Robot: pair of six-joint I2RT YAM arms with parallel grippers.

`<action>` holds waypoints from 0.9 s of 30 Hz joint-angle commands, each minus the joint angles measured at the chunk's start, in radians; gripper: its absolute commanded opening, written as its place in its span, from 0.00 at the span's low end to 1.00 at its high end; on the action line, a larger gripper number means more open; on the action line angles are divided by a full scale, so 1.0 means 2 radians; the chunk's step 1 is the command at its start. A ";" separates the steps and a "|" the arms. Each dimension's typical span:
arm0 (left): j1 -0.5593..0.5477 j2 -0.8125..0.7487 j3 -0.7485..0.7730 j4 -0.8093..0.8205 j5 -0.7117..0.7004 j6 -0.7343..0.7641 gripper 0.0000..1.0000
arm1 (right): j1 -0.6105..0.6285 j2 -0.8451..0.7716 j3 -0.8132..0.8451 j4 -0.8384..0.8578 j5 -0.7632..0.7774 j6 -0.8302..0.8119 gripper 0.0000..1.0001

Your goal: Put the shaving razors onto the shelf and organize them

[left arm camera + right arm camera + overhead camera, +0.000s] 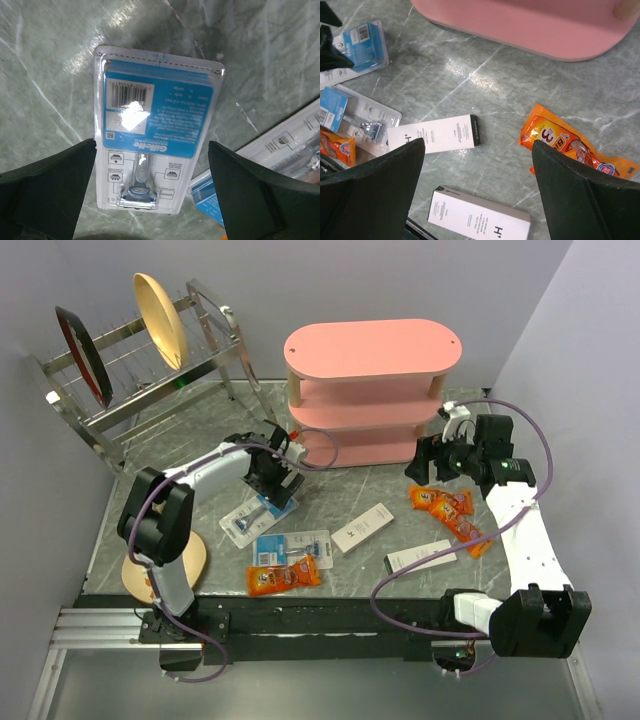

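Two shaving razors in blister packs lie left of centre, one point(243, 524) above the other point(292, 545). Two white boxes sit at lower centre point(363, 528) and lower right point(420, 558). There are three orange snack packets: one at the lower left point(283, 577) and two at the right point(438, 502) point(468, 531) (these overlap, so the count is less sure). One pink shelf point(372, 350) with three tiers stands at upper centre. One dish rack point(150, 390) at upper left holds two plates, one dark point(82, 355) and one yellow point(160, 320). One round tan disc point(190, 562) lies on the counter point(370, 490) at lower left.

Pink shelf point(372, 350), blue-and-white razor pack point(155, 125)
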 commanded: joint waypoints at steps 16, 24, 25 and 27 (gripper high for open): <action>-0.007 0.063 0.024 -0.026 0.033 0.072 0.99 | 0.004 -0.009 -0.008 0.027 -0.016 0.011 0.95; -0.046 0.029 -0.016 0.045 0.017 0.046 0.75 | 0.004 -0.027 -0.022 0.035 0.004 0.016 0.95; -0.052 0.025 -0.018 0.052 0.010 0.040 0.71 | 0.004 -0.031 -0.022 0.035 0.006 0.016 0.95; -0.069 0.016 -0.012 0.063 0.010 0.032 0.62 | 0.004 -0.035 -0.026 0.036 0.013 0.017 0.95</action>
